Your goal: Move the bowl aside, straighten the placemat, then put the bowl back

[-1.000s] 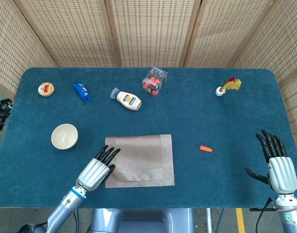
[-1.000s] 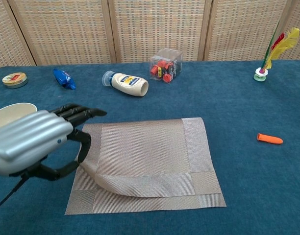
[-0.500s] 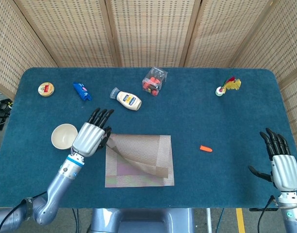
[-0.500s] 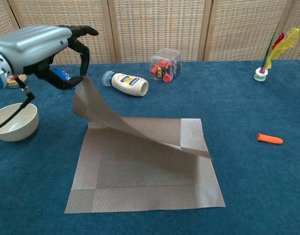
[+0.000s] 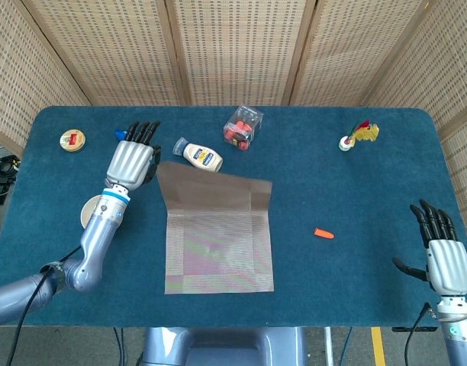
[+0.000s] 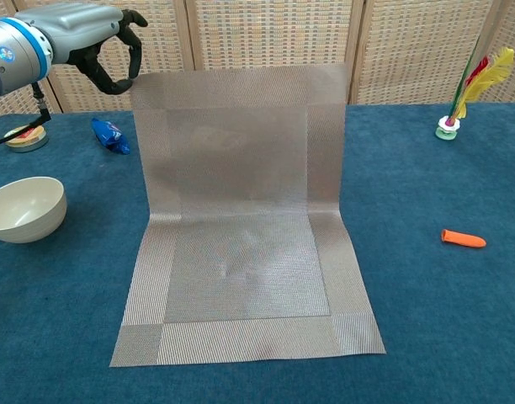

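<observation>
The right hand (image 5: 442, 258) is held well above the table at the near right edge of the table with its fingers spread and nothing in it; only the head view shows it, since it lies outside the chest view. Nearest on the blue felt-covered table (image 5: 355, 183) is the woven grey-beige placemat (image 6: 241, 278), its near half lying flat and its far half raised. The chest view shows that far half standing almost upright like a wall, hiding whatever sits behind it, while the head view flattens the lifted part into a darker band with a crease across the mat. To the right of the mat lies a small orange cone-shaped cap (image 6: 464, 239), apart from it. To the left, the cream ceramic bowl (image 6: 22, 209) sits upright on the felt, clear of the placemat; in the head view the left forearm covers most of it. The left hand (image 6: 85, 29) is lifted above the table at the mat's far left corner and pinches that corner between thumb and curled fingers. Farther back, the head view alone shows a white squeeze bottle (image 5: 200, 156) on its side and a clear plastic box of red pieces (image 5: 243, 127). Both views show the blue wrapped packet (image 6: 110, 135), the round yellow tin (image 6: 25, 136) and the feathered shuttlecock toy (image 6: 469, 88)
</observation>
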